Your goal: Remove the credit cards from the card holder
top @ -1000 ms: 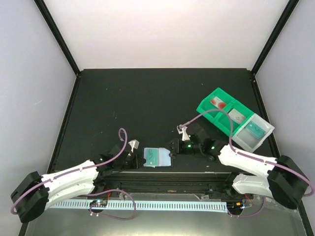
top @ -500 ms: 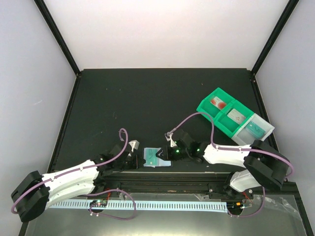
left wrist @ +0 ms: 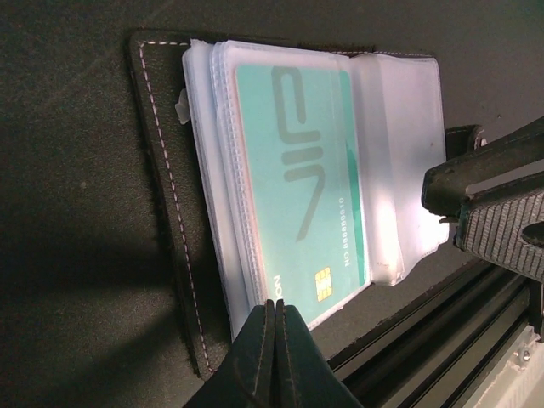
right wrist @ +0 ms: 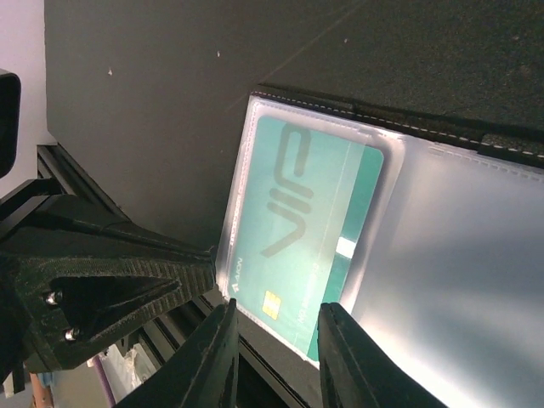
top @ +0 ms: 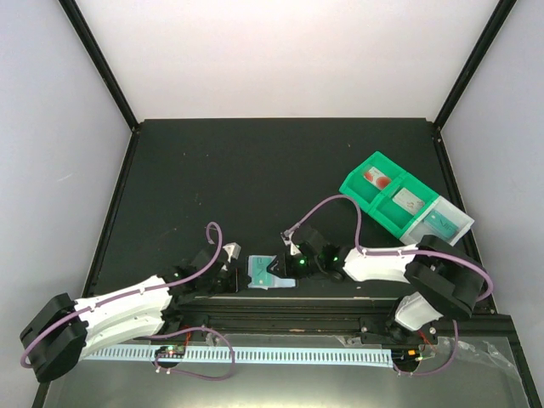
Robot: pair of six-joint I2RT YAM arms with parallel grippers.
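The black card holder [top: 265, 274] lies open near the table's front edge, its clear pockets up. A teal credit card [left wrist: 297, 178] sits in one pocket; it also shows in the right wrist view [right wrist: 297, 229]. My left gripper [top: 231, 274] is at the holder's left side, shut, its tips [left wrist: 274, 310] resting on the pocket edge beside the black cover [left wrist: 161, 170]. My right gripper [top: 289, 263] is at the holder's right side, open and empty [right wrist: 276, 327], its fingers on either side of the teal card's near end.
A green-and-clear tray [top: 357, 191] stands at the right. It holds a white card with red marks [top: 375, 178], a pale grey card [top: 410, 203] and a pale card with teal marks [top: 442, 223]. A black rail [top: 280, 306] runs along the front edge just in front of the holder.
My right arm has moved a little left from the card holder's right edge to over its right part. The left arm and the holder have stayed put.
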